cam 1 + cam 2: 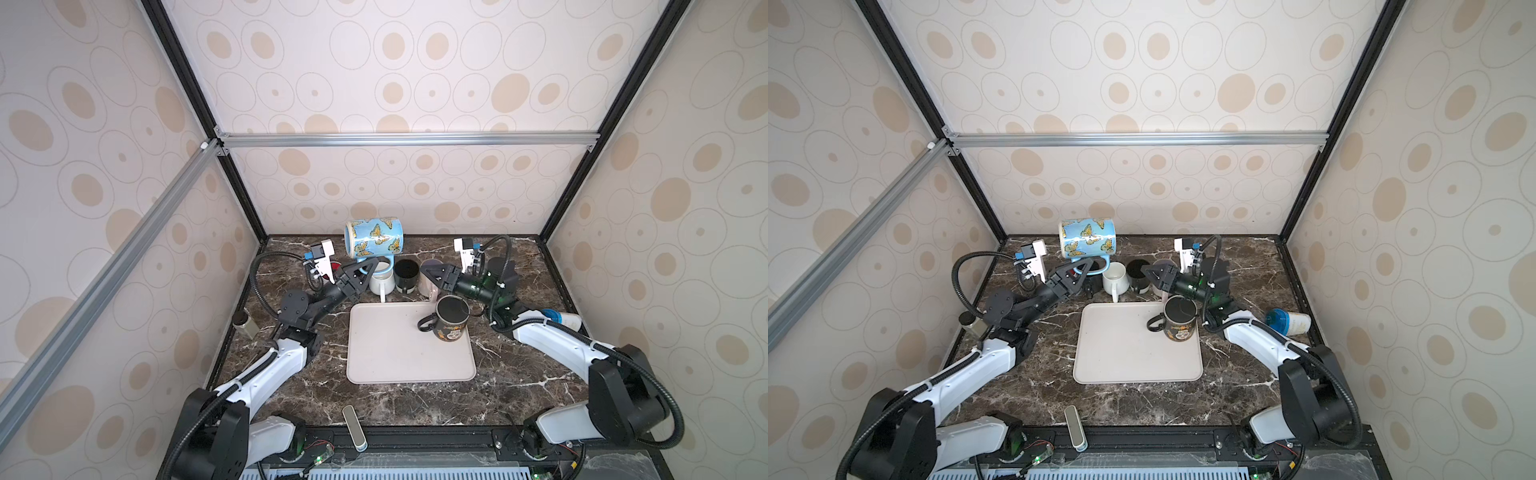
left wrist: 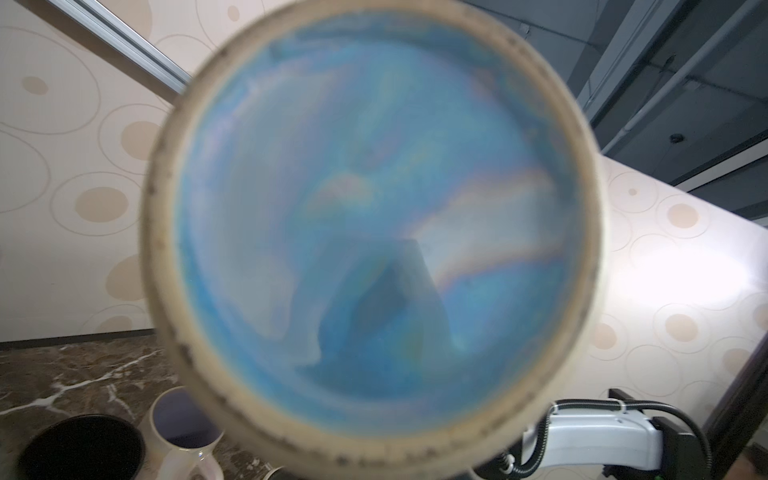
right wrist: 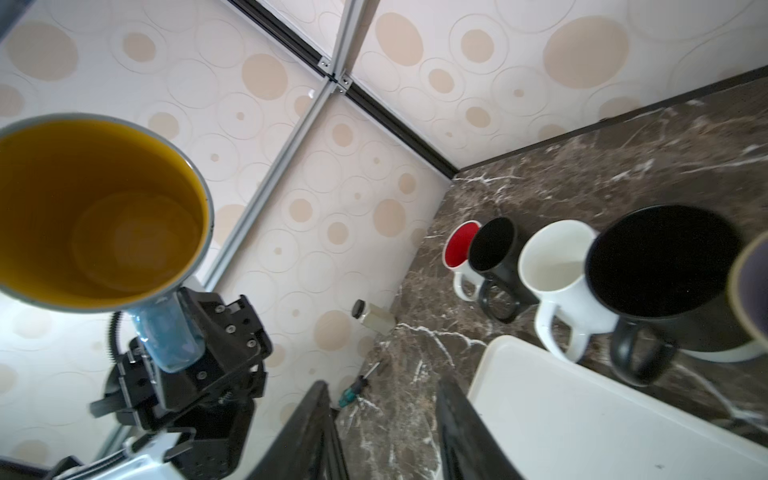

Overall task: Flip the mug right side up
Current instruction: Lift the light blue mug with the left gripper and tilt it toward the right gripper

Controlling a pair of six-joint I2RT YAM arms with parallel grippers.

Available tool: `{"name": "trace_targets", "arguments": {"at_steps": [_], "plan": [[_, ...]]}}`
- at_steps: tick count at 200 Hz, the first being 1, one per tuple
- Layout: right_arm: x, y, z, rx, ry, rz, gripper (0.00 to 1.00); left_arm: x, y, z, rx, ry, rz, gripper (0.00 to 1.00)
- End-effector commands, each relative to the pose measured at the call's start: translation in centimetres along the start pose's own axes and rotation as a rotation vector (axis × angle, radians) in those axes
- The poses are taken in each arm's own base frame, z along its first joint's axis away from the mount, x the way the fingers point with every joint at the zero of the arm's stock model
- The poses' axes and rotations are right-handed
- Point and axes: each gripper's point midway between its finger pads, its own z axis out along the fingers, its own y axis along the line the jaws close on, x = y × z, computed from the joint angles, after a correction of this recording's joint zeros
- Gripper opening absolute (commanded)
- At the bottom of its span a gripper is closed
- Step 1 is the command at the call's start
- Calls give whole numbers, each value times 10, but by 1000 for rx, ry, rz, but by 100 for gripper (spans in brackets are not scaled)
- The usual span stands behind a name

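The mug is light blue with yellow butterflies. It hangs on its side in the air over the back row of cups. Its yellow inside faces the right arm, and its blue base fills the left wrist view. My left gripper is shut on the mug's blue handle from below. My right gripper stands open and empty to the right of the mug, high over the cups.
A cream tray lies mid-table with a black mug upright on its far right corner. Behind it stand a white mug, a black mug and a pink mug. A bottle lies at the right edge, a small jar at the left.
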Motion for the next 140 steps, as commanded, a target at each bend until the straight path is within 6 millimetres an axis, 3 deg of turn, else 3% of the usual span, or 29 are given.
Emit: {"name": "trace_targets", "arguments": {"at_steps": [1,72,140], "plan": [[-5,59,-1,-233,3,-55,50,-32,-69,-8,277,-99,46,0],[6,105,10,-354,36,-148,54,-29,-62,-6,261,-92,31,0],[10,127,17,-422,47,-180,51,-25,-55,-6,268,-88,-2,0]]}}
